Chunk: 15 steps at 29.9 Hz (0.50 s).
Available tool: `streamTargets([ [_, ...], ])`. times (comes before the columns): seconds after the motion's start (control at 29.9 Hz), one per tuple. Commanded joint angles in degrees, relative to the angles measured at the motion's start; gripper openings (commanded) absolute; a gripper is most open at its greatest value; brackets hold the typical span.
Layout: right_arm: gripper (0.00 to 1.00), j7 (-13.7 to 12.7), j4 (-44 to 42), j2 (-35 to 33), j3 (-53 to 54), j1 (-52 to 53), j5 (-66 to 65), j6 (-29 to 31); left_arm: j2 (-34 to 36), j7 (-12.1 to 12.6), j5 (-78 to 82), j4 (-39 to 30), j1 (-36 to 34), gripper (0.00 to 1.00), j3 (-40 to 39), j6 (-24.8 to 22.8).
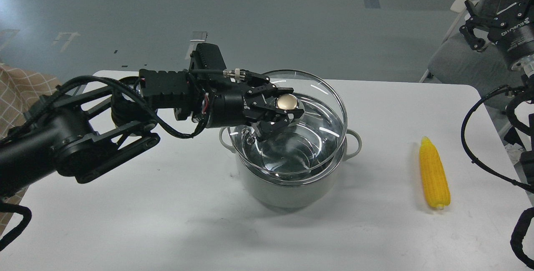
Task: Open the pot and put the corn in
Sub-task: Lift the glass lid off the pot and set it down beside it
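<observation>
The left end effector (280, 112) is clamped on the gold knob (286, 103) of the glass lid (317, 108); the lid hangs tilted above the pot (292, 183), its far edge raised clear of the rim; the pot stands in the middle of the counter (167, 221), nearer the far edge; the corn (434, 173) lies flat by the counter's right edge, well apart from the pot, tip pointing to the far edge; the right end effector (473, 33) hovers beyond the far right corner; its fingers are apart.
</observation>
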Motion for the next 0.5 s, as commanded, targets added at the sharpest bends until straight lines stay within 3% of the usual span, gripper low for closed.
streamTargets([
  [0.0,1.0,0.0,-0.08,-0.09,-0.01,-0.01,0.0,0.0,8.95,-0.34,-4.47,-1.57,0.1,0.31,-3.64,0.04],
  [0.03,1.0,0.0,-0.08,-0.09,-0.01,-0.01,0.0,0.0,8.99,-0.34,-4.48,-1.57,0.1,0.31,-3.65,0.04],
  [0.13,1.0,0.0,-0.08,-0.17,-0.01,-0.09,0.0,0.0,17.59,-1.22,-10.18,-0.43,1.15,0.31,-3.91,1.17],
  [0.23,1.0,0.0,-0.08,-0.17,-0.01,-0.27,0.0,0.0,22.6,-1.83,-17.64,7.35,7.98,0.31,-3.47,7.3],
  [0.47,1.0,0.0,0.0,-0.17,-0.01,-0.53,0.0,0.0,24.46,-6.14,-19.6,19.6,21.09,0.31,-3.3,15.85],
])
